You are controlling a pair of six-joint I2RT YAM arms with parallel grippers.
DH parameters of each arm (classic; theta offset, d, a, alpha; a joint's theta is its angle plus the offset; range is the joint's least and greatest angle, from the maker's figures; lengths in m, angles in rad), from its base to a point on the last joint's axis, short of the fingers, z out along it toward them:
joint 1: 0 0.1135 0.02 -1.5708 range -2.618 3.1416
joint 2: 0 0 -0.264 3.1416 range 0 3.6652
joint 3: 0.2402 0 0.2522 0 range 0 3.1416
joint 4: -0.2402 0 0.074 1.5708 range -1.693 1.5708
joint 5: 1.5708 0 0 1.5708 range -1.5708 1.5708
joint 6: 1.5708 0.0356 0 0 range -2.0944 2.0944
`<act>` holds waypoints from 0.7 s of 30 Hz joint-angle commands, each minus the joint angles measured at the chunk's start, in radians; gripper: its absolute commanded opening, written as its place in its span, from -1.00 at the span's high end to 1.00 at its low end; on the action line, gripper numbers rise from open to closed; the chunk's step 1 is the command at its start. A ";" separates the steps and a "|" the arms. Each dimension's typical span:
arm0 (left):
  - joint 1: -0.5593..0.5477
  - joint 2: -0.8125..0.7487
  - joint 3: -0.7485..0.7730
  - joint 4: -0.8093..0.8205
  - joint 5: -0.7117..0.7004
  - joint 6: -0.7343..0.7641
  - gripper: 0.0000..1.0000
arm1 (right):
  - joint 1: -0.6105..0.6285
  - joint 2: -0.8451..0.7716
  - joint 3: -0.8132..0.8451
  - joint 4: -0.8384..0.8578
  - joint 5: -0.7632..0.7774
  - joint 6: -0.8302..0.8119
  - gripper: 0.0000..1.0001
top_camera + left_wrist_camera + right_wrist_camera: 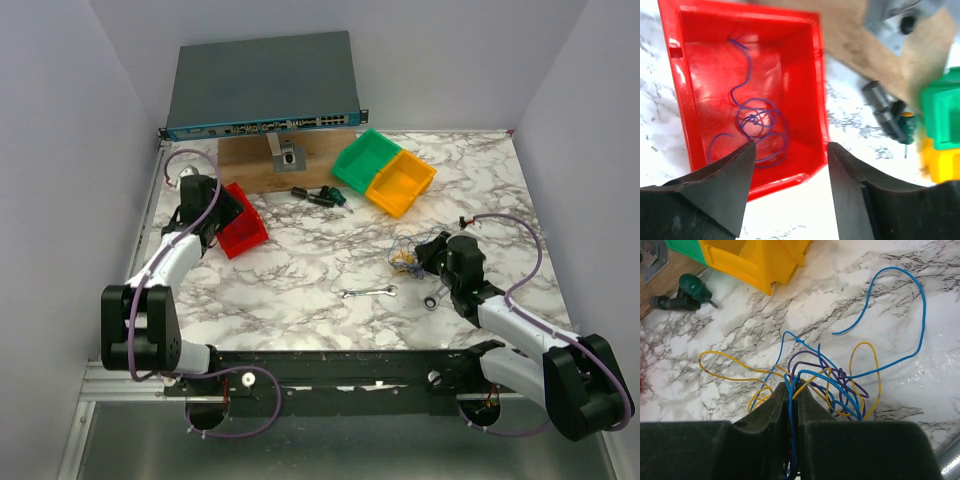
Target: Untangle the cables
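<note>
In the left wrist view our left jaws stand wide apart over the red plastic bin, which fills the upper left of the frame. A single thin purple wire lies coiled on the bin's floor, touching neither jaw. We judge that this bin is the drop place for freed strands, which is why the arm hovers there with nothing in hand.

In the right wrist view the right jaws are pinched shut at bottom centre on several thin wires. They run up into the tangle of blue, yellow and purple wires on the white marbled worktop. Gripping several strands together should let us draw them out while the rest lies flat. In the overhead view the tangle sits right of centre, below the yellow plastic bin.
</note>
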 commanded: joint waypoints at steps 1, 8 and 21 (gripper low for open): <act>0.001 -0.129 0.000 -0.014 0.007 0.033 -0.27 | 0.001 0.005 0.005 0.017 -0.026 -0.016 0.98; -0.061 -0.291 -0.041 -0.013 0.040 0.064 -0.42 | 0.003 0.044 -0.004 0.142 -0.281 -0.067 0.98; -0.476 -0.426 -0.267 0.342 0.266 0.287 -0.56 | 0.064 0.082 -0.020 0.325 -0.505 -0.054 -1.00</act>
